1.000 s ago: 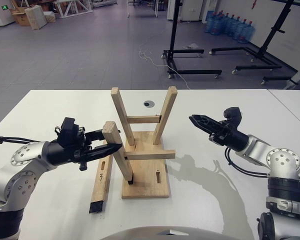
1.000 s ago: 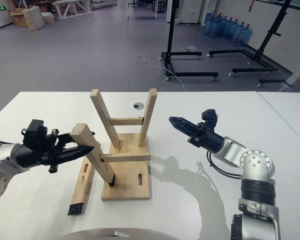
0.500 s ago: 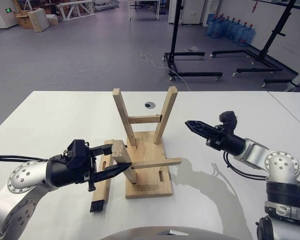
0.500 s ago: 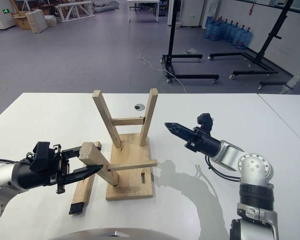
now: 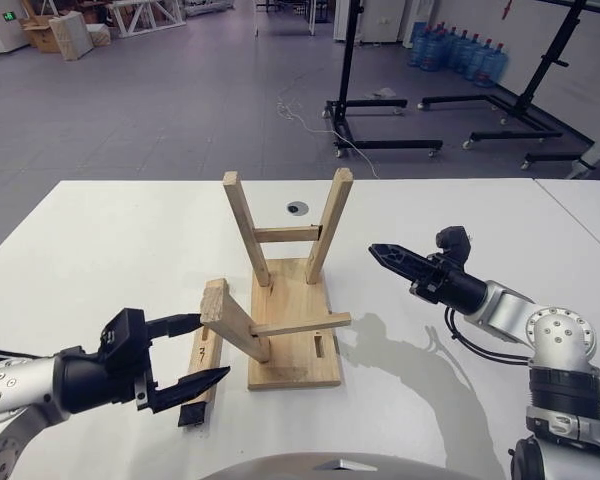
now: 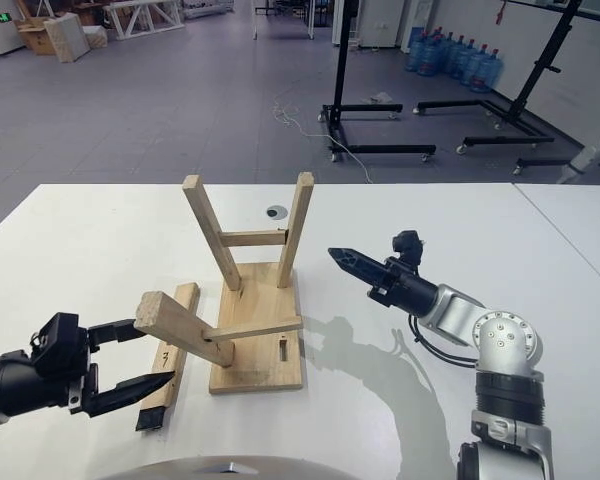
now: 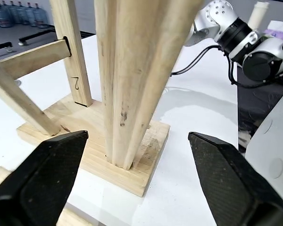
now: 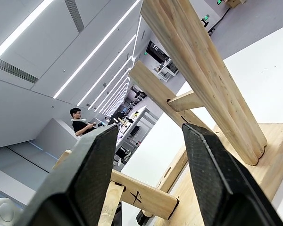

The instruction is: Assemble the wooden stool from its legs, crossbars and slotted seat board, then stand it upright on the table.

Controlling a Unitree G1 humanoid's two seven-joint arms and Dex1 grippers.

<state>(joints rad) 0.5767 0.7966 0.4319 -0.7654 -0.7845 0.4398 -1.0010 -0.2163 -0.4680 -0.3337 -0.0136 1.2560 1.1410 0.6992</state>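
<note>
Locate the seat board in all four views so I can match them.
Left eye view: seat board flat at the table centre.
Right eye view: seat board same spot, drawn further left.
Left wrist view: seat board under the leaning leg, between the open jaws.
Right wrist view: seat board under an upright leg, past the jaws.
Shared landmark: crossbar joining both upright legs.

We see the seat board [image 5: 292, 350], legs [image 5: 244, 225] and crossbars [image 5: 285, 237] in pale bare wood with a fine grain, some pieces bearing small dark pen marks. The loose leg [image 5: 202, 355] ends in a black tip [image 5: 190, 414]. The table [image 5: 100, 250] is plain white. The left gripper [image 5: 213, 347] and right gripper [image 5: 376, 250] are black. Behind, the floor [image 5: 160, 110] is grey, the stands [image 5: 352, 60] black, the bottles [image 5: 470, 50] blue.
</note>
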